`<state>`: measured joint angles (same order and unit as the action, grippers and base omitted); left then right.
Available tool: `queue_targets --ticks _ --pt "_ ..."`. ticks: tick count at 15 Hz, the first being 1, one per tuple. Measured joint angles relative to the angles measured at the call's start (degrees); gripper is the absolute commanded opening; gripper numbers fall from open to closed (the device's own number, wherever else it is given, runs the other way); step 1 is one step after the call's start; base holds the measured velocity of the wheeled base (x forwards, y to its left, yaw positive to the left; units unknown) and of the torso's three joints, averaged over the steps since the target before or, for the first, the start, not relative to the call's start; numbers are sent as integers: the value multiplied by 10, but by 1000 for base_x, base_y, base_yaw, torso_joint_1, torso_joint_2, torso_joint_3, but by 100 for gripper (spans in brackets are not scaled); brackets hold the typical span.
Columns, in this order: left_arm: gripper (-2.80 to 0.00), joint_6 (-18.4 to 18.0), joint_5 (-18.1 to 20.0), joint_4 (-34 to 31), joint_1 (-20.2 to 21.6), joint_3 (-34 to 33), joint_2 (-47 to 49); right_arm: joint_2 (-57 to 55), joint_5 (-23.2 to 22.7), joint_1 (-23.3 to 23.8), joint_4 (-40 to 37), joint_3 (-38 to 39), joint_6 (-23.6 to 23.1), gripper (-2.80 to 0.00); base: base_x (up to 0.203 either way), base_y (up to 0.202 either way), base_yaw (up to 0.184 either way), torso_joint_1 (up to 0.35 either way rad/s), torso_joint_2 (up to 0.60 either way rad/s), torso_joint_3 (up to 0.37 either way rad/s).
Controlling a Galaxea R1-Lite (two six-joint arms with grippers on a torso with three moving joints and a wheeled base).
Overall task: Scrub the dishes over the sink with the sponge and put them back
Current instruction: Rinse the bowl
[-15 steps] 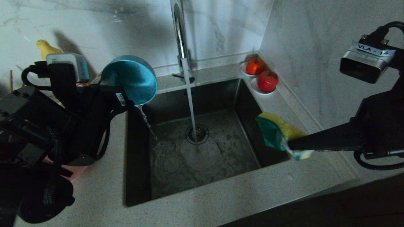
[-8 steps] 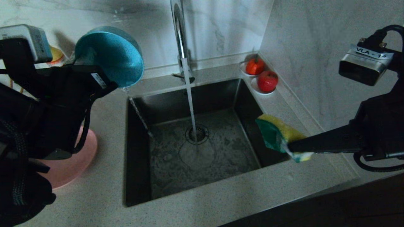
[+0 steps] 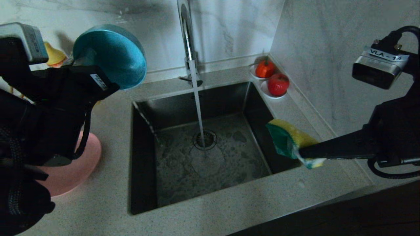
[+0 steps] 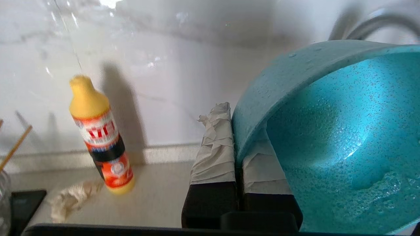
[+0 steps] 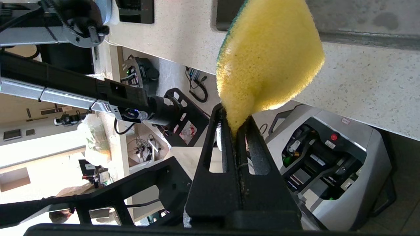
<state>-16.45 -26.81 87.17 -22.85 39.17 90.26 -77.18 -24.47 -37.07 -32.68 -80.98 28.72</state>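
Note:
My left gripper (image 3: pixel 86 62) is shut on the rim of the teal-blue bowl (image 3: pixel 111 55), one taped finger inside and one outside. It holds the bowl tipped on edge, high over the counter left of the sink (image 3: pixel 236 164). Suds and droplets cover the bowl's inside (image 4: pixel 344 131), next to the left gripper (image 4: pixel 237 131). The pink plate (image 3: pixel 69 173) lies on the counter below, partly hidden by the left arm. My right gripper (image 3: pixel 300 151) is shut on the yellow and green sponge (image 3: pixel 288 139) over the sink's right rim. The sponge (image 5: pixel 269 55) bulges out of that gripper (image 5: pixel 234 126). Chopsticks (image 4: pixel 14 147) lean at the far left.
Water runs from the chrome faucet (image 3: pixel 185 29) onto the drain. Two tomatoes (image 3: pixel 278 84) on white saucers sit at the sink's back right corner. A dish soap bottle (image 4: pixel 98 137) and a paper wad (image 4: pixel 70 198) stand by the back wall. The side wall is close on the right.
My left gripper has lifted the bowl up and to the left, off the sink's corner. The water pouring from it has dwindled. More of the pink plate shows. The right arm has stayed put.

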Motion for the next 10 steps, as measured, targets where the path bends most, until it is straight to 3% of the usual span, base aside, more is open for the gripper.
queue_targets --ticks 5,8,10 --pt "-280 30 -11 -17 -1 -14 34 6 0 1 0 18 1 -280 0 0 0 0 0 0" --pt "-280 60 -42 -127 0 -14 49 12 1 1 0 24 1 -280 0 0 0 0 0 0" --pt "-280 98 -63 -230 0 -5 48 19 2 0 -3 26 1 -280 0 0 0 0 0 0"
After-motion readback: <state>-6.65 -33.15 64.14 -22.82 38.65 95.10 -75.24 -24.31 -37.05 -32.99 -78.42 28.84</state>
